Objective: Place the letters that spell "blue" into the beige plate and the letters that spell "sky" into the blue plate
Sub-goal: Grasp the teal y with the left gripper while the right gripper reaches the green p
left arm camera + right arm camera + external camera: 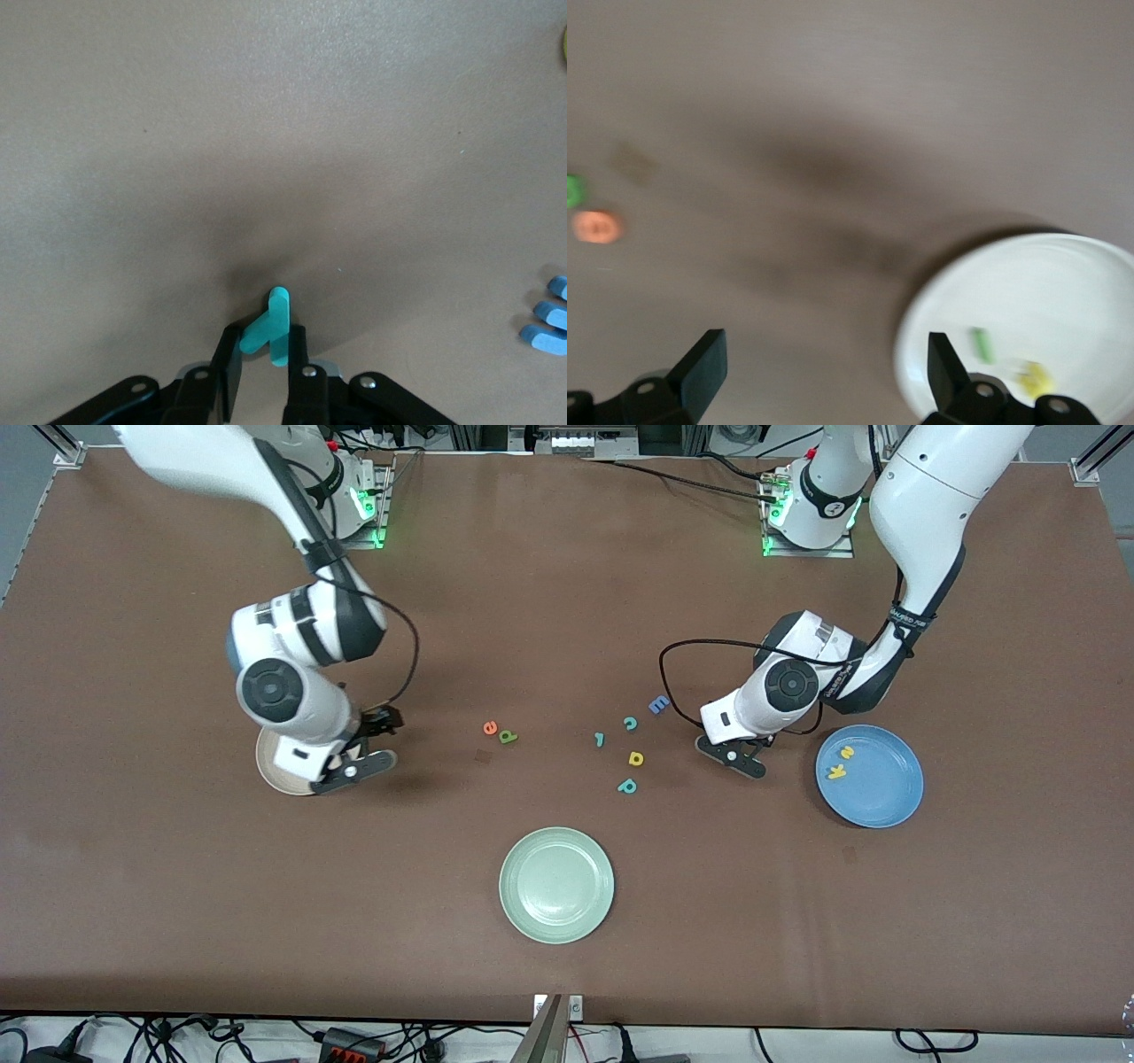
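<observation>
My left gripper [266, 350] is shut on the teal "y" [273, 326], low over the table beside the blue plate [877, 797]. That plate holds the yellow "s" [847, 752] and yellow "k" [835, 771]. My right gripper [824, 367] hangs open and empty at the rim of the beige plate [1063, 274], which my right arm largely hides in the front view. In the plate lie the green "l" [981, 343] and the yellow "u" [1034, 378]. The orange "e" [490, 728] and green "b" [508, 736] lie together mid-table.
A pale green plate [556, 884] sits nearest the front camera. Between the two grippers lie a blue "E" [657, 705], a teal "c" [630, 724], a small teal letter [600, 739], a yellow letter [635, 758] and a teal "p" shape [627, 786].
</observation>
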Robot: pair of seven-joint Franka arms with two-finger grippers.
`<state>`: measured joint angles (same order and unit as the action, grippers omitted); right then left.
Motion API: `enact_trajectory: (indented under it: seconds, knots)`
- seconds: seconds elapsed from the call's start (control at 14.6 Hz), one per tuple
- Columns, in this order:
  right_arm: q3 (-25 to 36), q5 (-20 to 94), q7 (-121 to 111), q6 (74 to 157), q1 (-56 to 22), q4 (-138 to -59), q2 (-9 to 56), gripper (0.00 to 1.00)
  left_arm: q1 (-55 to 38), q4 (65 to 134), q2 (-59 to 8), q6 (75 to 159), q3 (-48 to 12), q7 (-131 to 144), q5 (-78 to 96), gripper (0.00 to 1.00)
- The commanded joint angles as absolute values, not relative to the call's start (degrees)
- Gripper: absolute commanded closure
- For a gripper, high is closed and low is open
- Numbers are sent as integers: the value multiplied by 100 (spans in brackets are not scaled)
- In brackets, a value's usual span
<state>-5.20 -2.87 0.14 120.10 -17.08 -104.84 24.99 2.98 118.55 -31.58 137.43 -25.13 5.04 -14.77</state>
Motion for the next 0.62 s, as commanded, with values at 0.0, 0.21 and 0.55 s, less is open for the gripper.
enact_trajectory:
  seconds: [0.0,0.21,0.55]
  knots:
    - [-483,-123,62,12163,-2230,-10310,2750,0,325,11857,-3164,13773,-2496,589,-1617,90]
    - [-475,384,394,12252,-2863,-9854,3127,0,395,11665,-2928,13248,-2479,589,-1617,89]
    - [-466,536,1870,12261,-3260,-8887,3971,11,606,10223,-2848,10936,-2426,492,-1765,89]
